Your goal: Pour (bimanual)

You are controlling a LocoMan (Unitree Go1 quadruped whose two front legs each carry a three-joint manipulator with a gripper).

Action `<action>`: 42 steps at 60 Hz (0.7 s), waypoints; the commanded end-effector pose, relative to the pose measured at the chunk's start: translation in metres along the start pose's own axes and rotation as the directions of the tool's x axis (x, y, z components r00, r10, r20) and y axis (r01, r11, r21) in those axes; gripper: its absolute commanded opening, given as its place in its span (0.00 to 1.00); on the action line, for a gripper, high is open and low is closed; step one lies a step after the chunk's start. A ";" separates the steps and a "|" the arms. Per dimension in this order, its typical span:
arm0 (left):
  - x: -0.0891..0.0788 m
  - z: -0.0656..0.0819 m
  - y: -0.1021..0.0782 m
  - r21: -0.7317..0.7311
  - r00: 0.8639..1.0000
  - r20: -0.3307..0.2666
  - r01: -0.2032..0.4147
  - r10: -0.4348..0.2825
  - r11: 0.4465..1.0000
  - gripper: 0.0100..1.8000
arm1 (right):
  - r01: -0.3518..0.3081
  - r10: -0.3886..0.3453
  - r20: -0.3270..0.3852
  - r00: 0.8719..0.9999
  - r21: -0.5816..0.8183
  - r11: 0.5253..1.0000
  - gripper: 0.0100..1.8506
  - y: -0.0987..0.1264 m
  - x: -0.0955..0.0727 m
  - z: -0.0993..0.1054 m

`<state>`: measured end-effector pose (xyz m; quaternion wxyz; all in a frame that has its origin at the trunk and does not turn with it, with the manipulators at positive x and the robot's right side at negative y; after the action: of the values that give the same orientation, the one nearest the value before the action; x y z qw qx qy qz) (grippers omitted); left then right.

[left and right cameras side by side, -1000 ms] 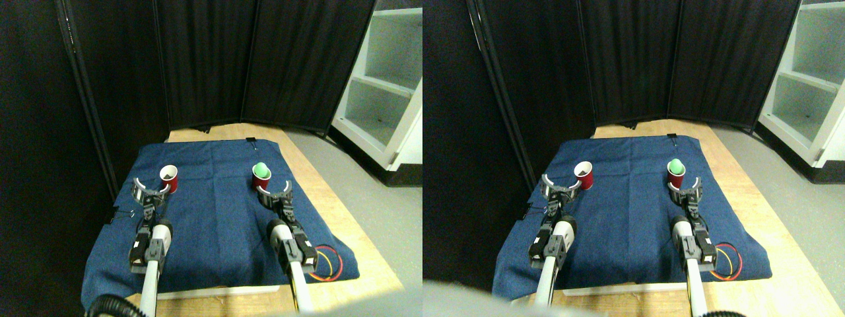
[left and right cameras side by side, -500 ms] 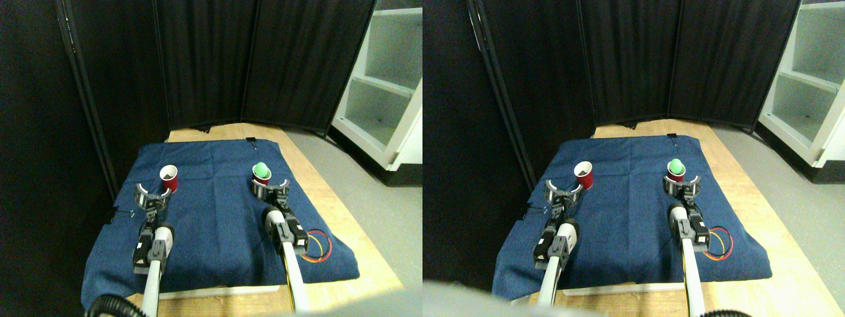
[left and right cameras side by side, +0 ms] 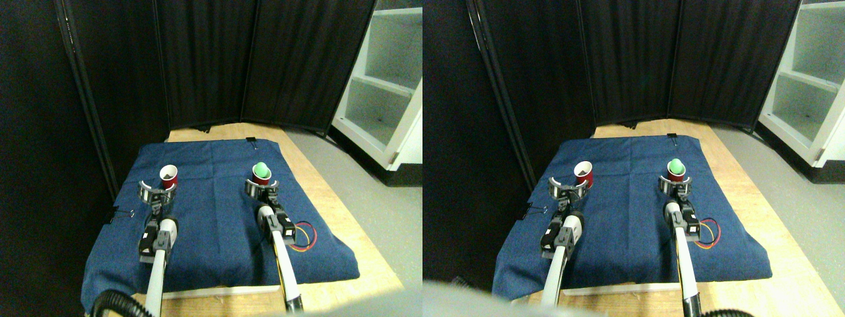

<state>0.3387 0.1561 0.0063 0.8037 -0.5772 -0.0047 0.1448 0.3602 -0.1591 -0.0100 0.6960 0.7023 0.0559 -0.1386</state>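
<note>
While both manipulators reach up from the bottom edge over the blue cloth (left and right cameras side by side: 218, 218), the left gripper (left and right cameras side by side: 156, 191) sits just in front of the empty red cup (left and right cameras side by side: 169, 176), its curved jaws spread apart and only the right one in front of the cup's base and the other off to the cup's left; whether they touch it cannot be told. That cup stands upright on the left part of the cloth, with bare cloth between it and the left hem. Across a wide stretch of open cloth, the right gripper (left and right cameras side by side: 261, 189) is likewise spread open, its jaws cupping the foot of the second red cup (left and right cameras side by side: 261, 174), which stands upright and carries a green ball (left and right cameras side by side: 261, 168) in its mouth. Red and yellow wires (left and right cameras side by side: 305, 236) loop on the cloth beside the right arm. Beyond the cloth's right hem runs a strip of bare wooden table (left and right cameras side by side: 343, 218), then grey floor and a white shelf (left and right cameras side by side: 386, 86).
</note>
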 end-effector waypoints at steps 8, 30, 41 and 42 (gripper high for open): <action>0.016 -0.015 0.000 -0.058 1.000 0.001 -0.017 0.017 0.998 0.58 | -0.032 0.032 -0.040 0.999 0.005 0.999 0.50 0.002 0.002 -0.003; 0.029 -0.026 0.004 -0.088 0.999 -0.014 -0.051 0.050 0.995 0.58 | -0.028 0.028 -0.021 0.999 0.003 1.000 0.49 0.003 0.006 0.003; 0.035 -0.027 0.008 -0.076 0.998 -0.018 -0.061 0.060 0.995 0.61 | -0.024 0.024 -0.019 1.000 0.001 1.000 0.49 0.000 0.013 0.006; 0.037 -0.027 0.009 -0.080 0.998 -0.019 -0.061 0.060 0.995 0.62 | -0.024 0.024 -0.022 0.999 0.000 1.000 0.48 0.000 0.014 0.006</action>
<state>0.3700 0.1424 -0.0192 0.7756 -0.6056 0.0236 0.1766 0.3668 -0.1646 -0.0164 0.6960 0.7022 0.0640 -0.1358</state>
